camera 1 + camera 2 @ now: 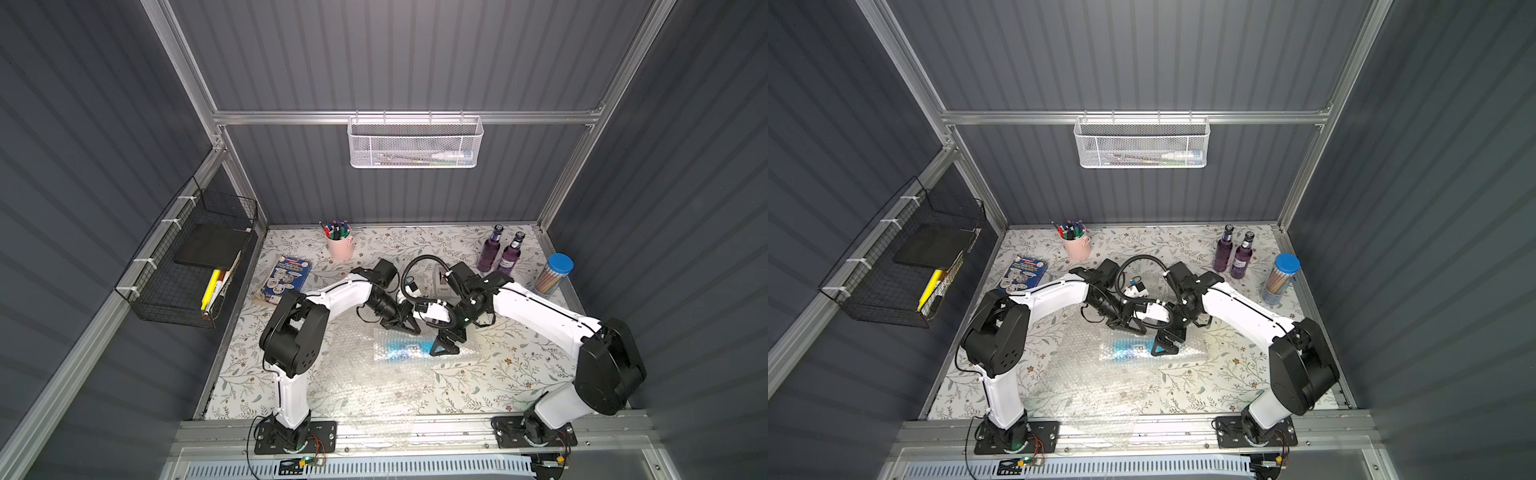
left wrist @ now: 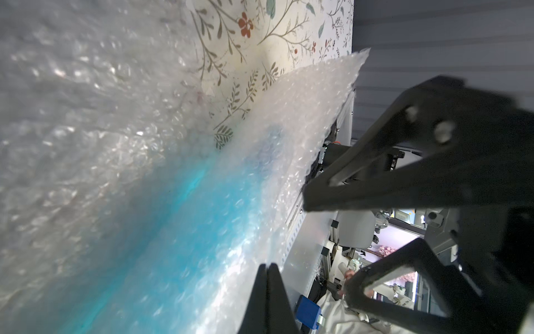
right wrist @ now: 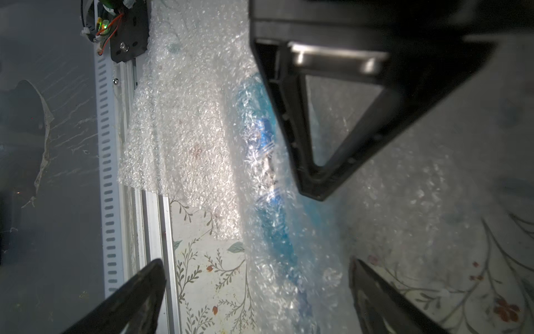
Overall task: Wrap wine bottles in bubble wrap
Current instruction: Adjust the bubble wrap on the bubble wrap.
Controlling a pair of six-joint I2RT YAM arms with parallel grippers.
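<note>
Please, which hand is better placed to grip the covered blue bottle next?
Likely right: the right hand hangs open over the blue bottle under the bubble wrap; the left hand is shut.

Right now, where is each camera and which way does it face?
Top views: high over the front edge, looking down at the table, left arm and right arm.
Left wrist: on its arm, past the shut left end effector toward the blue bottle in bubble wrap.
Right wrist: on its arm, past the open right end effector at that bottle.
All share the bottle.
</note>
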